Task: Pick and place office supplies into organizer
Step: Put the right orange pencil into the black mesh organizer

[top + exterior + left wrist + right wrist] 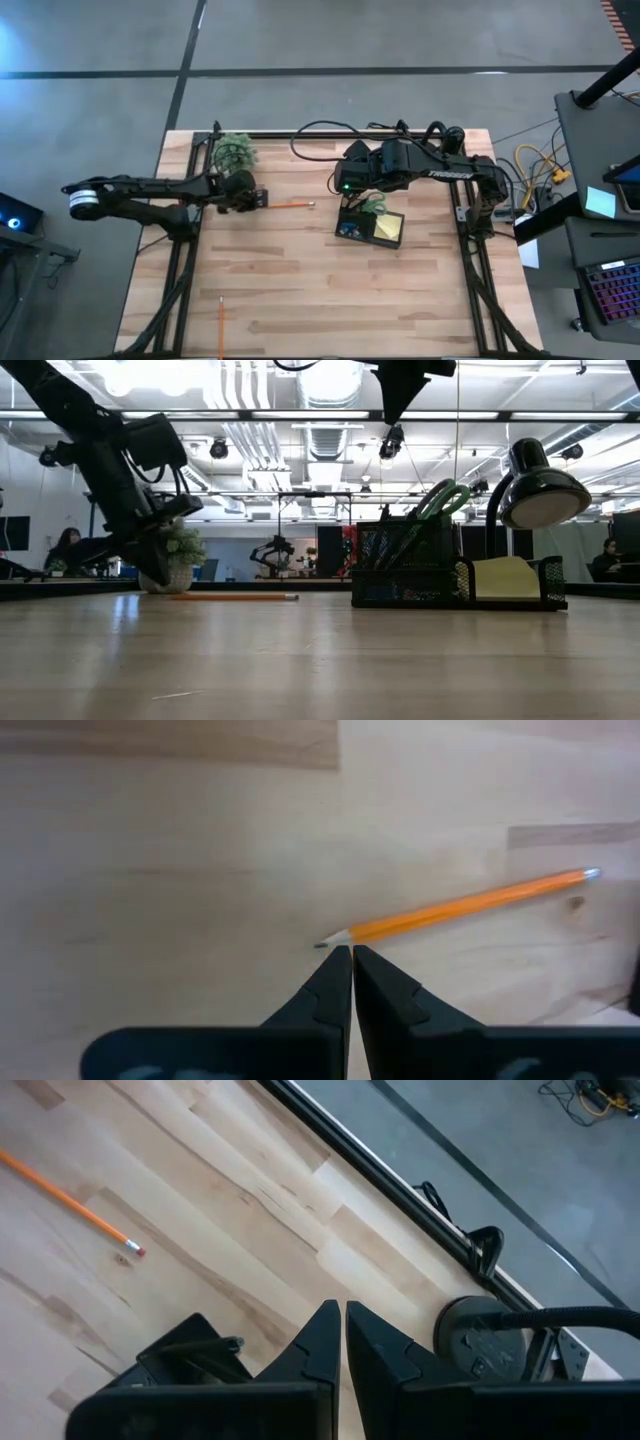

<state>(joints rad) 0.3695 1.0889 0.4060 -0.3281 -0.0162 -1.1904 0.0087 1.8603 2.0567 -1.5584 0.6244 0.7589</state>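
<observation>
My left tool [352, 952] is clenched and holds nothing. Its tips hang just above the worktop [300, 290], and the sharpened point of an orange pencil [465, 906] lies just in front of them, almost touching. The pencil runs away from the tool at a slant, with its eraser end the farthest part. It lies flat on the wood, between this tool and the organizer [370, 227].

I judge the pencil to be light, stiff and thin. Because it is round or nearly so, it may roll or spin if I push it from one side. The painted body is a little slippery, so I would not take it at the point. I would open the tool, move forward along the pencil to about its middle, and close across the body, so that it stays balanced.

My right tool [343, 1318] is also clenched and empty. It waits above the organizer, which already carries the green-handled scissors [440, 497] standing up and a yellow note pad [389, 229]. A second pencil [220, 325] lies well apart from both tools, near the worktop edge.
</observation>
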